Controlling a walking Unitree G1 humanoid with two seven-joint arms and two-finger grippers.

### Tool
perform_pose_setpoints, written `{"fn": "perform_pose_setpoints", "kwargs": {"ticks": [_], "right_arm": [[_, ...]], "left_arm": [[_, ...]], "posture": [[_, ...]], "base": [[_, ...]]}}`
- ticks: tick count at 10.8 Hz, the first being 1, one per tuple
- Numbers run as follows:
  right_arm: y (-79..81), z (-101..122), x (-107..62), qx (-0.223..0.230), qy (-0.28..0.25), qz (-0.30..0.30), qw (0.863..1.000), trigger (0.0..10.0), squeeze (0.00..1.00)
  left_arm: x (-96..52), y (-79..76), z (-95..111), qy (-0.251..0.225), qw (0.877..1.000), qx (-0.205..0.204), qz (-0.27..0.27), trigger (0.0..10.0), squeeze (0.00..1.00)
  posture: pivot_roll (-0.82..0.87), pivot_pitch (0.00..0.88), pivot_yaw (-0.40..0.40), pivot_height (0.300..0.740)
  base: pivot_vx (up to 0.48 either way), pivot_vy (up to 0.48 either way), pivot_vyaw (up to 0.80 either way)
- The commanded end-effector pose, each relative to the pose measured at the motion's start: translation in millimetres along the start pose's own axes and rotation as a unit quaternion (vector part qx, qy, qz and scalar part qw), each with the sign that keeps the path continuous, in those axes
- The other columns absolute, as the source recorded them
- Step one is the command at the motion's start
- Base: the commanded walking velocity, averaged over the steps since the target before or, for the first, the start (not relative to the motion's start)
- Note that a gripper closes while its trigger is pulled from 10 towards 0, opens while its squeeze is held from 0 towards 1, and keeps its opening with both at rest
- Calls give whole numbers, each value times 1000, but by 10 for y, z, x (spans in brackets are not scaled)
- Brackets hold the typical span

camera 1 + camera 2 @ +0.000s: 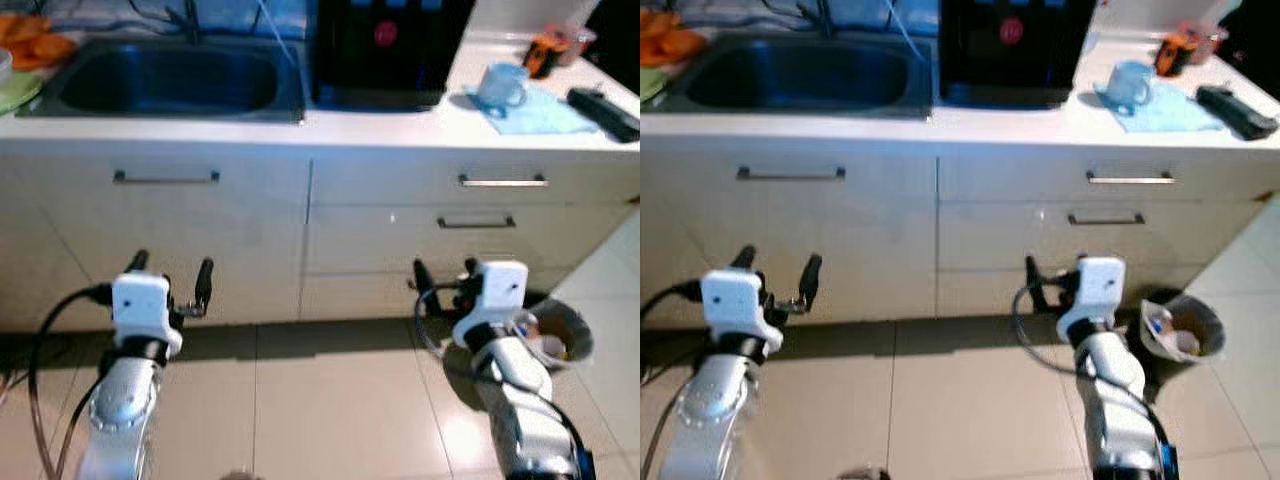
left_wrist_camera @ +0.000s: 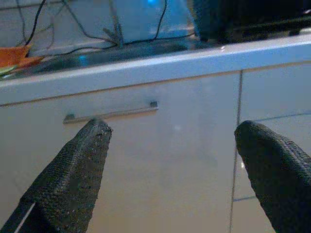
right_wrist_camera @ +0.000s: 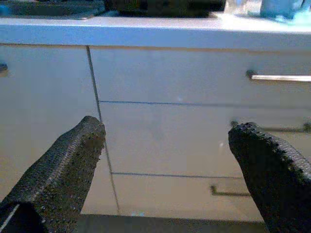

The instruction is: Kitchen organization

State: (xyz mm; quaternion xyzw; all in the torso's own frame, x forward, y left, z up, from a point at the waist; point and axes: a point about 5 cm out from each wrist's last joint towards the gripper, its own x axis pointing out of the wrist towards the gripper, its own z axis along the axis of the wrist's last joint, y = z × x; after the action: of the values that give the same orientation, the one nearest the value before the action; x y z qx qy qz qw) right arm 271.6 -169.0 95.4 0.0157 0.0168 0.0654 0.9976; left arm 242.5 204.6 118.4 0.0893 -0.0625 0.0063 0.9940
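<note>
Glossy beige floor tiles (image 1: 330, 400) fill the foreground, and above them both silver arms reach forward at about the same height. The left gripper (image 1: 170, 275) hangs in front of the cabinet door under the sink, fingers spread wide with nothing between them; the left wrist view looks past its fingertips (image 2: 80, 160) at that door's bar handle (image 2: 111, 112). The right gripper (image 1: 443, 277) is likewise spread wide and empty, facing the stack of drawers (image 1: 470, 240) on the robot's right. Just beside the right arm, on the floor against the cabinet base, stands a small waste bin (image 1: 560, 335) with rubbish in it. Higher up runs the white countertop (image 1: 400, 125). Set into it at the left is a steel sink (image 1: 170, 80), with orange items (image 1: 35, 45) beside its far left corner. A black appliance (image 1: 385, 50) stands right of the sink. Farther right a pale blue mug (image 1: 500, 85) sits on a light blue cloth (image 1: 545, 110), near a black remote-like object (image 1: 605, 110).
</note>
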Motion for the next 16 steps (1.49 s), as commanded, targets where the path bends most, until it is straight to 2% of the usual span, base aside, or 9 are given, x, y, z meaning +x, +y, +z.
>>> {"fn": "perform_pose_setpoints", "kwargs": {"ticks": [1,2,3,4,5,6,7,10,16], "right_arm": [[-20,55,-7,-24,-9,-8,1000,10000,0],[-42,85,14,-5,0,2,1000,10000,0],[-9,84,9,68,10,24,997,10000,0],[3,74,2,76,16,22,997,10000,0],[35,65,1,50,22,26,998,10000,0],[53,70,-2,55,28,36,997,10000,0],[75,148,24,27,12,40,999,10000,0],[68,229,80,25,-2,16,1000,10000,0],[66,306,117,28,-17,0,999,10000,0]], "left_arm": [[-1,-34,27,1,1000,-1,-9,10000,0],[7,-42,9,15,1000,-9,-2,10000,0],[14,-51,5,21,1000,-10,-1,10000,0],[12,-53,7,26,1000,-13,0,10000,0],[15,-57,7,32,999,-12,1,10000,0],[21,-61,4,35,999,-11,0,10000,0],[36,-55,-5,39,999,-9,2,10000,0],[141,-63,64,35,999,-19,6,10000,0],[147,-49,35,42,999,-24,13,10000,0]], "posture": [[60,30,-57,740],[61,19,-62,740],[65,13,-65,740],[65,13,-65,740],[65,6,-63,740],[65,6,-63,740],[63,3,-59,740],[60,2,-59,740],[59,5,-59,740]], "base": [[0,0,0],[0,0,0],[0,480,0],[0,480,0],[0,480,0],[0,480,0],[0,480,0],[0,0,0],[413,0,0]]}}
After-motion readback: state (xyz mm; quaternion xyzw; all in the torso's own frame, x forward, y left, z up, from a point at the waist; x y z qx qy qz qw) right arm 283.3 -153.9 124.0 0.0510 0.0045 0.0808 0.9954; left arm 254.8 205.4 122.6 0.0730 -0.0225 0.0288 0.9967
